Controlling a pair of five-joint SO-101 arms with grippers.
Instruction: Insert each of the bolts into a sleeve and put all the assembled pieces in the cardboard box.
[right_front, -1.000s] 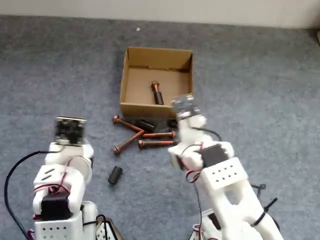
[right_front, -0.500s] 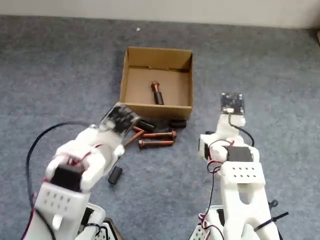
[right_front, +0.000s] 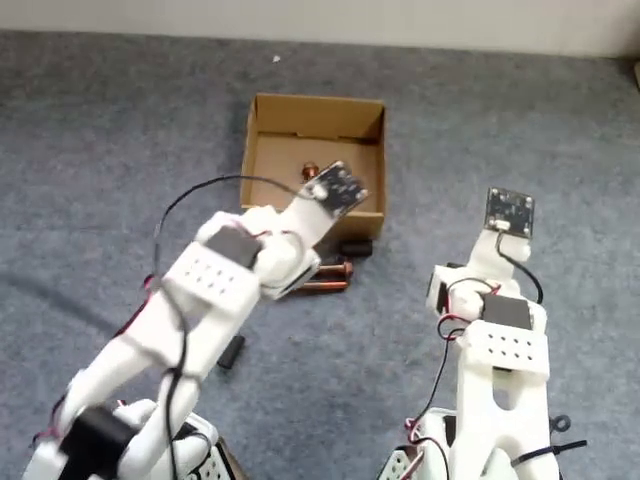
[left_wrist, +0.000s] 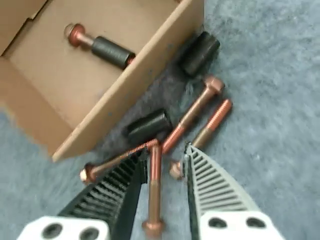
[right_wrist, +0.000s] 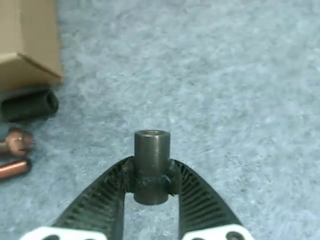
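Left wrist view: the left gripper, spread, straddles a bolt on the carpet. Other bolts and two loose sleeves lie just beyond, beside the box, which holds one assembled piece. The right gripper pinches an upright sleeve.

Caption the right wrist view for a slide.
Right gripper shut on a black sleeve over the grey carpet; a second sleeve lies by the cardboard box corner.

Indoor room, grey carpet, pale wall
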